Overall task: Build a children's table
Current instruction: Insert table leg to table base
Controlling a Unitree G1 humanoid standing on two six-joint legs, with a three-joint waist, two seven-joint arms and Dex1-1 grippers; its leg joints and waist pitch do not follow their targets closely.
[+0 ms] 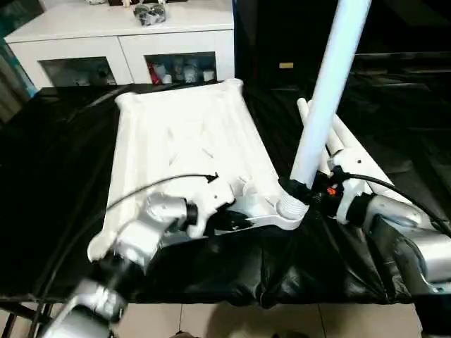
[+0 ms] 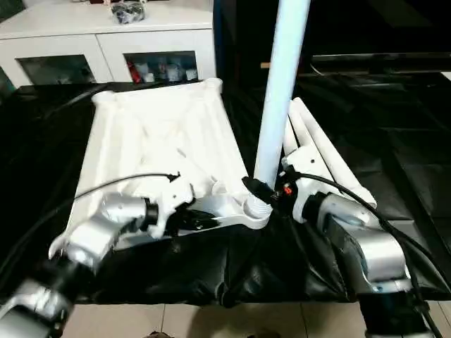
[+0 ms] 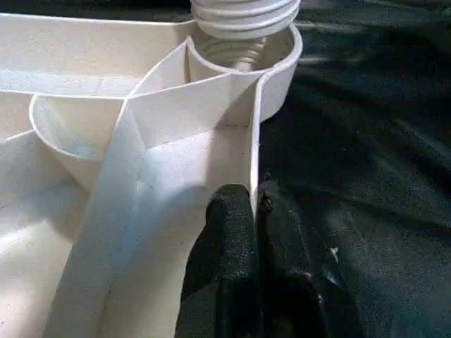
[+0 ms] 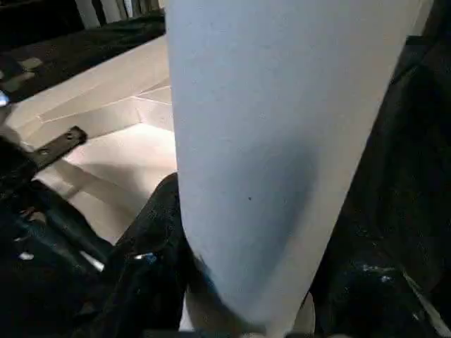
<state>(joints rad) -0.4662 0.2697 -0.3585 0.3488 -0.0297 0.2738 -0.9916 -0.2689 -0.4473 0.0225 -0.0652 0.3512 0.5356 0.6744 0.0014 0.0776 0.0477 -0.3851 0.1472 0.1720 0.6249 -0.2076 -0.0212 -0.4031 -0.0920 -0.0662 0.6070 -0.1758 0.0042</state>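
White tabletop: the tabletop [image 1: 184, 137] lies upside down on the black cloth [image 1: 63, 211], ribs up. It is the landmark for all the rest.
Standing leg: a long white leg [image 1: 325, 91] stands just above the tabletop's near right corner. It points almost straight up and leans a little away from the tabletop at its top.
Spare legs: more white legs [image 2: 318, 151] lie flat on the cloth, just beside the tabletop's right edge.
Right gripper: the right gripper [image 1: 304, 190] is closed around the standing leg low down, right by the corner. Its jaws are about half open because the leg fills them.
Left gripper: the left gripper [image 3: 254, 232] is pinched almost fully closed on the thin wall of the tabletop's near edge, a little way from that same corner.
Corner socket: the round socket [image 3: 282, 53] sits at that corner. The leg's ribbed end [image 3: 243, 15] hangs right over the hole, close to going in.
What matters next: I think the leg must stay lined up straight with the hole, then be pushed down and turned. The right gripper is the one to do it. The left one keeps the tabletop from sliding.
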